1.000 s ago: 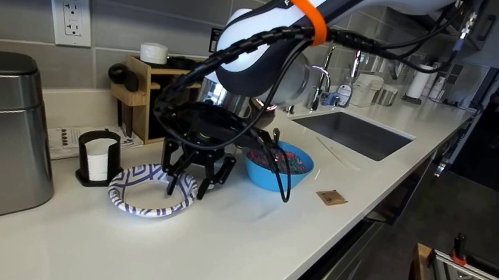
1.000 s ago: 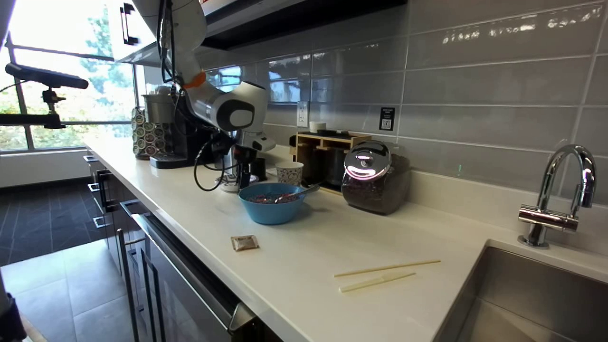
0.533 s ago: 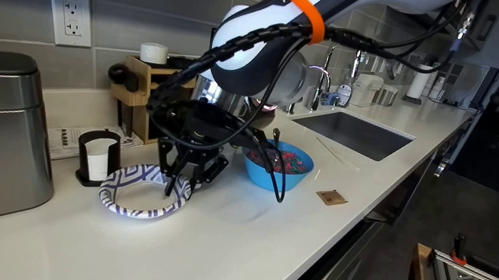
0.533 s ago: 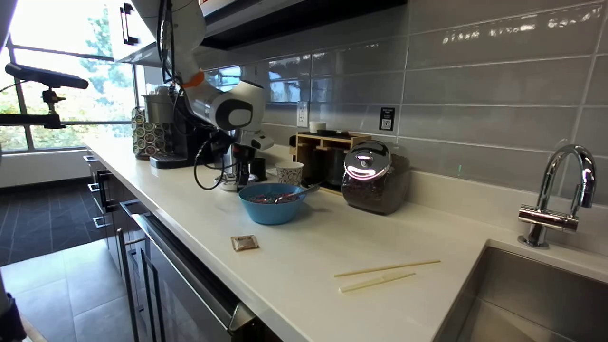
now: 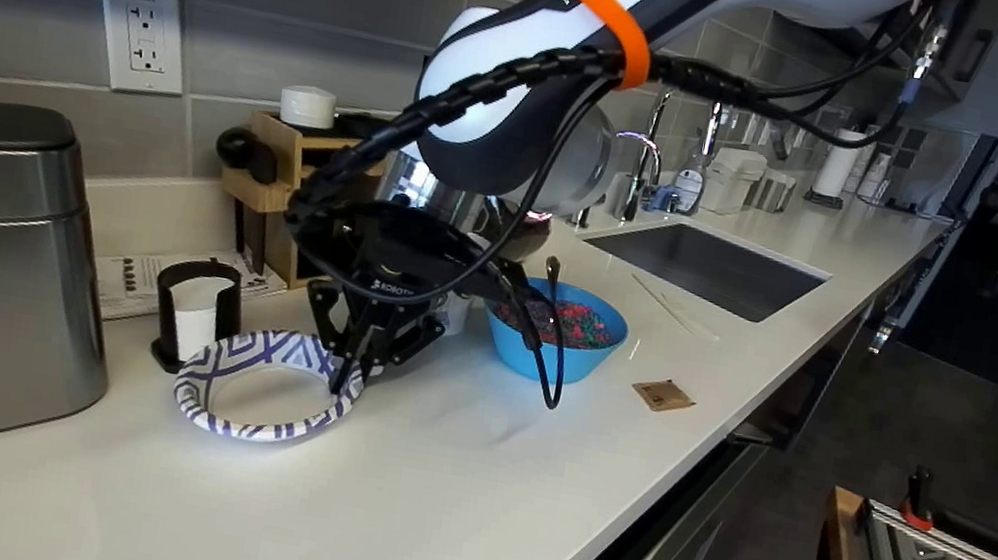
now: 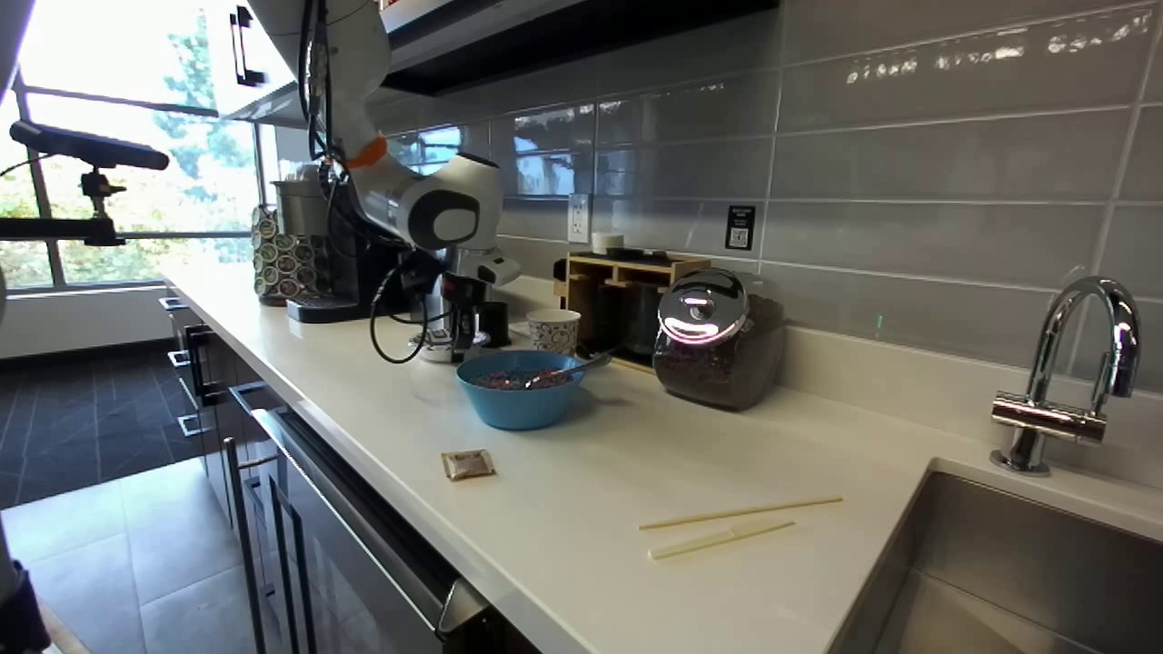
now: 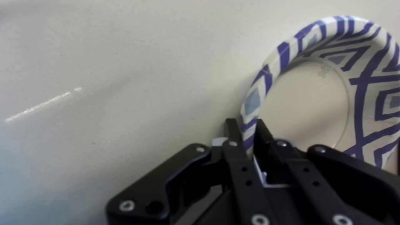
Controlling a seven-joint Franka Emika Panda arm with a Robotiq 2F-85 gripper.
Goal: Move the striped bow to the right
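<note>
Your wrist view chops off the right edge of the striped paper bowl (image 7: 315, 100), and your end effector (image 7: 248, 132) hides some rim; in an exterior view the striped one's hard to make out beyond the blue bowl (image 6: 520, 409); can't tell if it touches the table (image 5: 420, 510) tbh; you've got its rim pinched between the fingertips (image 7: 264, 132), the bowl lying to their right in the wrist view.
</note>
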